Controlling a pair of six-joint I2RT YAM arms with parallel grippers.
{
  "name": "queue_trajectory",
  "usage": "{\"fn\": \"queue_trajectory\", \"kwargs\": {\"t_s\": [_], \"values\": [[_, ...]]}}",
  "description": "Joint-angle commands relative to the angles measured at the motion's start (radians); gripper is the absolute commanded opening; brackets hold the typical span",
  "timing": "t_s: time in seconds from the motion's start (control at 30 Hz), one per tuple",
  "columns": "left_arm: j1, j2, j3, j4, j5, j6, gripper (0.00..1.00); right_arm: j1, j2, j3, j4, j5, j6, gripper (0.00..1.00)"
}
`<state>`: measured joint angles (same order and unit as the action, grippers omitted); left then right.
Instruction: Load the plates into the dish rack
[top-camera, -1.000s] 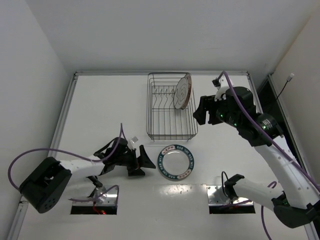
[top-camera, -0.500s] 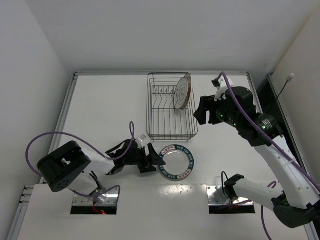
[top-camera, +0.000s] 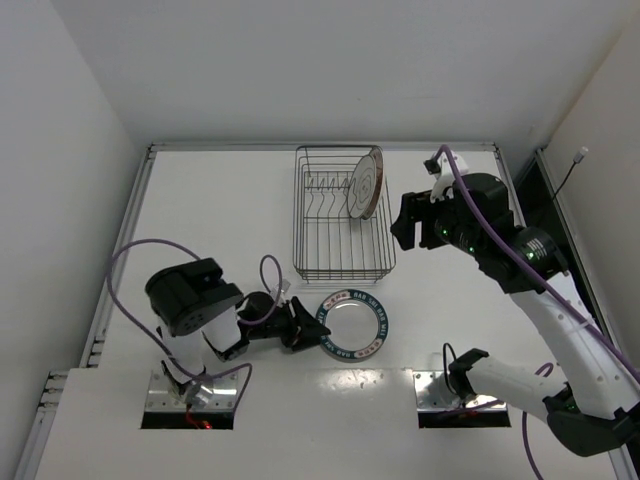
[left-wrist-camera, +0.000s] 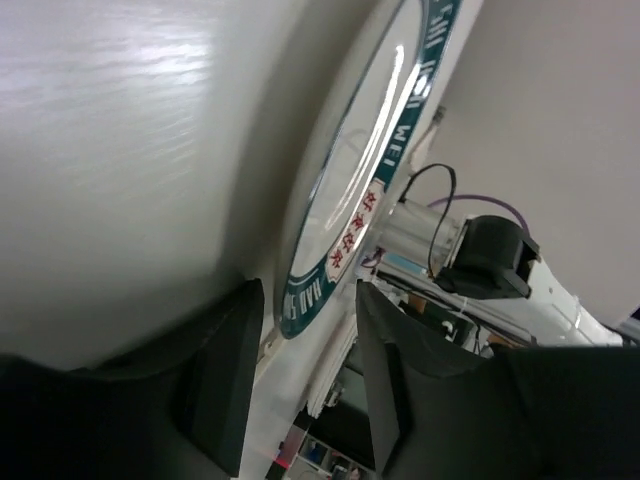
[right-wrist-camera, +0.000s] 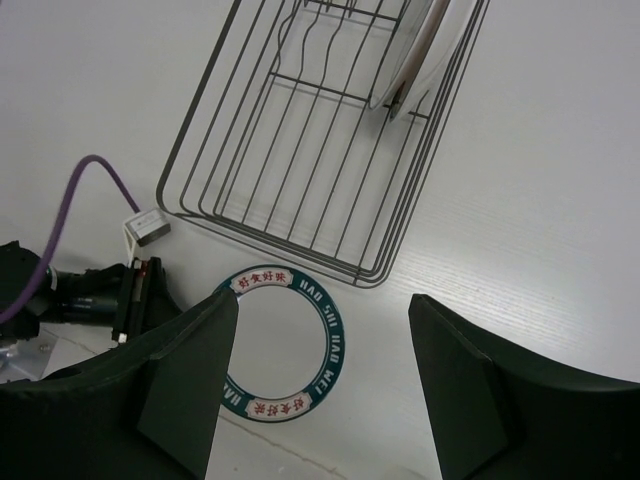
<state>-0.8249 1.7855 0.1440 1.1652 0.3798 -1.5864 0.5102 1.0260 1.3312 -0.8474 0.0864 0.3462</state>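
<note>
The plate with the blue-green lettered rim (top-camera: 352, 324) lies flat on the table just in front of the dish rack (top-camera: 344, 214). My left gripper (top-camera: 312, 330) is low at this plate's left edge. In the left wrist view its fingers (left-wrist-camera: 228, 372) stand narrowed on either side of the rim (left-wrist-camera: 318, 285), with small gaps still showing. A plate with thin dark rings (top-camera: 365, 182) stands upright in the rack's far right corner. My right gripper (top-camera: 405, 222) hovers wide open beside the rack's right side, holding nothing. Its wrist view looks down on the lettered plate (right-wrist-camera: 282, 345) and the rack (right-wrist-camera: 300, 150).
Purple cables loop from both arms, one over the table at the left (top-camera: 135, 255). A small white connector (top-camera: 283, 288) sits by the left wrist. Two cut-outs (top-camera: 190, 405) (top-camera: 450, 403) hold the arm bases at the near edge. White walls close in the table.
My left arm has reached right until its gripper met the lettered plate's left rim, and its jaws have narrowed from wide around that rim. The right arm and the plates have not moved.
</note>
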Motion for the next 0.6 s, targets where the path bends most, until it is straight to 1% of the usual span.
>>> {"fn": "queue_trajectory", "kwargs": {"t_s": [0.0,0.1,0.13,0.17,0.23,0.3,0.37,0.43,0.47,0.5,0.53,0.57], "values": [[-0.019,0.196,-0.023,0.514,0.031,-0.134,0.39,-0.006,-0.007,0.045,0.016,0.016,-0.013,0.66],[-0.019,0.329,-0.043,0.721,0.031,-0.210,0.28,-0.006,0.002,0.065,-0.004,0.026,-0.023,0.66],[-0.019,0.372,-0.043,0.738,0.051,-0.230,0.24,-0.006,0.002,0.065,-0.004,0.026,-0.023,0.66],[-0.019,0.373,-0.043,0.738,0.051,-0.230,0.20,-0.006,0.002,0.065,-0.004,0.036,-0.032,0.66],[-0.028,0.348,-0.043,0.729,0.051,-0.221,0.15,-0.006,0.002,0.074,-0.013,0.036,-0.032,0.66],[-0.028,0.299,-0.043,0.702,0.051,-0.204,0.09,-0.006,0.002,0.083,-0.013,0.036,-0.032,0.66],[-0.028,0.226,-0.054,0.633,0.051,-0.176,0.00,-0.006,0.002,0.083,-0.022,0.045,-0.032,0.66],[-0.028,0.152,-0.064,0.569,0.042,-0.152,0.00,-0.006,0.002,0.094,-0.033,0.046,-0.032,0.66],[-0.028,0.109,-0.064,0.477,0.042,-0.121,0.00,-0.006,0.002,0.094,-0.033,0.055,-0.032,0.66],[-0.028,0.006,-0.064,0.418,0.042,-0.104,0.00,-0.006,-0.007,0.094,-0.045,0.064,-0.041,0.66],[-0.028,-0.052,-0.075,0.357,0.042,-0.090,0.00,-0.006,-0.007,0.105,-0.045,0.064,-0.041,0.66],[-0.028,-0.113,-0.075,0.223,0.031,-0.063,0.00,-0.006,-0.007,0.105,-0.045,0.064,-0.041,0.66]]}}
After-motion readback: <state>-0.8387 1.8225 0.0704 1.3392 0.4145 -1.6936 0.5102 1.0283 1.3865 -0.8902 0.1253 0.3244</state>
